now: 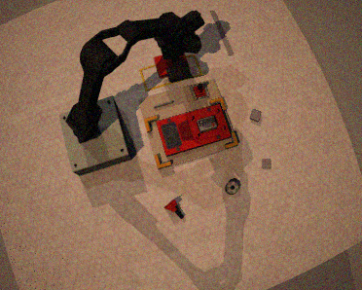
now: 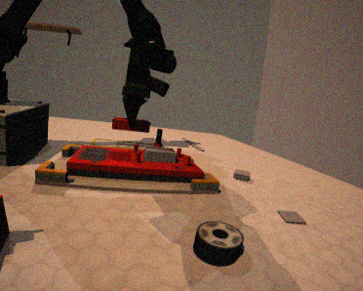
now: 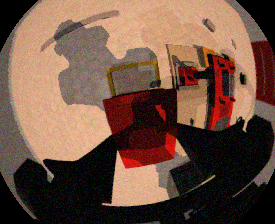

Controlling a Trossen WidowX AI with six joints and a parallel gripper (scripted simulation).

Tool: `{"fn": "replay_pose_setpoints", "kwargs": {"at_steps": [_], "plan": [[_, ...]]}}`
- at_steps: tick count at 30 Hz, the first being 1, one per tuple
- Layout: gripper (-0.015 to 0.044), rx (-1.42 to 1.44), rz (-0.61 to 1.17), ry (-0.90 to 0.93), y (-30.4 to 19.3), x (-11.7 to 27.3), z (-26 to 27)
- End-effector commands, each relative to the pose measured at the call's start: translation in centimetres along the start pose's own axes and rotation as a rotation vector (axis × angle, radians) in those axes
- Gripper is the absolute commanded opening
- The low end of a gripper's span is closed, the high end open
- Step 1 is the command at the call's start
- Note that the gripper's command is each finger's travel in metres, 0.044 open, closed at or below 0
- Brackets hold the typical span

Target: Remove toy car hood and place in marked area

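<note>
The hood [image 1: 162,66] [image 2: 120,123] [image 3: 122,114] is a red, box-like piece, held above the table. My gripper [image 2: 133,125] [image 3: 145,131] is shut on it; in the top view the arm hides much of the hood and the fingertips. The marked area [image 1: 143,79] [image 3: 133,66] is a thin yellow outline on the table. From above, the hood overlaps the outline, and in the wrist view it covers the outline's near part. The red toy car [image 1: 198,140] [image 2: 115,166] [image 3: 220,102] stands beside the marked area, its grey engine block exposed.
Orange corner brackets [image 1: 162,163] [image 2: 205,185] surround the car. A small red part with a dark post [image 1: 199,90] [image 3: 188,76] stands between car and outline. A wheel [image 1: 233,186] [image 2: 219,243], a red-and-black piece [image 1: 171,206] and two grey blocks [image 1: 255,115] [image 1: 266,163] lie farther off.
</note>
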State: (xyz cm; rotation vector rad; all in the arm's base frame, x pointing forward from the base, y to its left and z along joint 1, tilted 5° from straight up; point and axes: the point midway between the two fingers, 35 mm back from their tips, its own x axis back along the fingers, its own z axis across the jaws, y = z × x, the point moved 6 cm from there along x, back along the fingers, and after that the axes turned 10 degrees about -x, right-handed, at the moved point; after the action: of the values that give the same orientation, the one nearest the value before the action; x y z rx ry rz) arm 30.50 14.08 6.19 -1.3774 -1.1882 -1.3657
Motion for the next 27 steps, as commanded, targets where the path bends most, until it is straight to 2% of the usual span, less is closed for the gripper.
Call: {"fn": "replay_pose_setpoints", "kwargs": {"at_steps": [1, 27], "plan": [[0.0, 0.004, 0.002, -0.004, -0.1, -0.4, -0.1], [0.0, 0.004, 0.002, -0.004, -0.3, -2.3, -0.3]]}}
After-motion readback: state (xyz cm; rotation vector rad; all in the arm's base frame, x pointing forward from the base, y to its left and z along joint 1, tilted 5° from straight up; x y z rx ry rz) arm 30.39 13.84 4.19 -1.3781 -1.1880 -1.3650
